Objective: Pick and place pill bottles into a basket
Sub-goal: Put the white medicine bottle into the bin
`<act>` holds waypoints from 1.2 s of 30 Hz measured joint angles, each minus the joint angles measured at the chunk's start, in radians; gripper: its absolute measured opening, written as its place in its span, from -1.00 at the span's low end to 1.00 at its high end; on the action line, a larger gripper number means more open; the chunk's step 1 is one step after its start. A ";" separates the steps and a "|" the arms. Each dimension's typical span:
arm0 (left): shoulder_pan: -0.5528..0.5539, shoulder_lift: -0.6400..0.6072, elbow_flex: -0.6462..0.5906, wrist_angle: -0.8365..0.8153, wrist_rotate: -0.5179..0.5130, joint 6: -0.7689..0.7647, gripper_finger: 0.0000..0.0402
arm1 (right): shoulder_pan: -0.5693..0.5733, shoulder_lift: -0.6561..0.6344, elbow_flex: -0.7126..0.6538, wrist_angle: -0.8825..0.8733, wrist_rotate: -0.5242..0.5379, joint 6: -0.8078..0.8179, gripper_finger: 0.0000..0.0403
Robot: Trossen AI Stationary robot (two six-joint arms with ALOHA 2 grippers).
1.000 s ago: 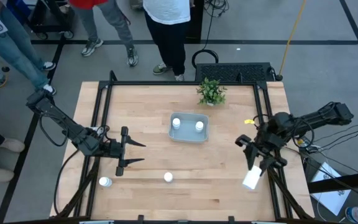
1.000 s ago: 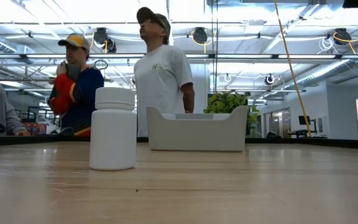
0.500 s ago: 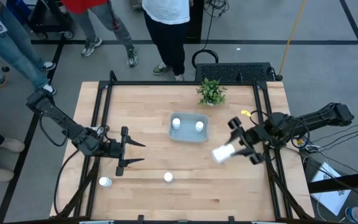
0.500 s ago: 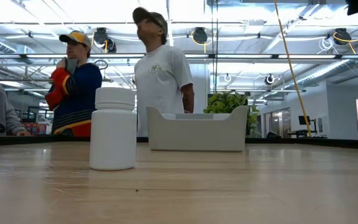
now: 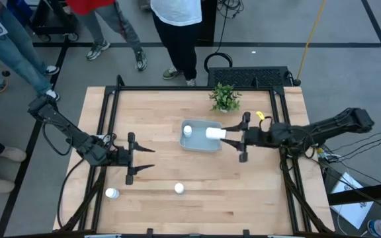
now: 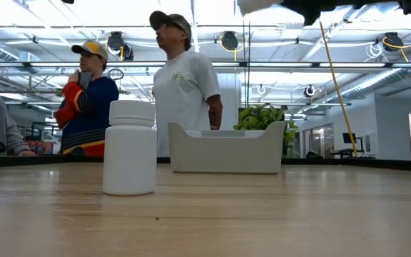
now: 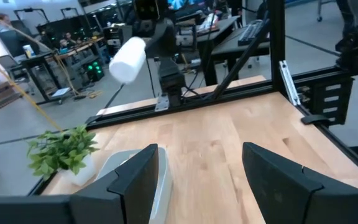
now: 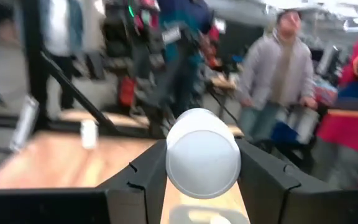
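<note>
Mid-transfer: right gripper (image 5: 233, 136) clamped on a bottle (image 5: 215, 133), held sideways in the air over the 3 o'clock edge of the basket (image 5: 200, 145); right wrist view confirms the fingers (image 8: 143, 176) pinching the white cylinder on both sides. Basket near table centre, one bottle (image 5: 188, 130) visible inside at its 9 o'clock end; a second possibly hidden under the carried one, cannot tell. Next move, by my read: a bit further toward 9 o'clock to centre over the bin, lower, then release; sideways bottle likely to roll on landing, so low drop preferred and clear of the bottle already in. Left gripper (image 5: 137, 157) parked at the table's 9 o'clock side, fingers spread about halfway, empty. Two bottles left on the wood toward 6 o'clock: one (image 5: 178, 188) near the middle of that edge, another (image 5: 112, 194) at the 7 o'clock corner beside the frame rail. Plant (image 5: 224, 98) at 12 o'clock of the basket, near but off the approach line. People (image 6: 180, 82) standing beyond the 12 o'clock edge, off the table. Nothing blocking the drop.
</note>
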 joint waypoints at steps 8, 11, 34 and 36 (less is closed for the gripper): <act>0.000 0.000 0.000 0.000 -0.008 -0.006 0.19 | -0.008 0.158 0.195 -0.239 0.071 0.017 -0.25; 0.000 0.000 0.000 0.000 -0.024 -0.011 0.19 | -0.024 0.210 0.302 -0.376 0.068 0.050 -0.25; 0.000 0.000 0.000 0.000 -0.024 -0.013 0.19 | -0.360 0.641 0.897 -1.130 -0.306 0.184 -0.25; 0.000 0.000 0.000 -0.001 -0.024 -0.013 0.19 | -0.380 0.680 0.938 -1.188 -0.327 0.185 -0.25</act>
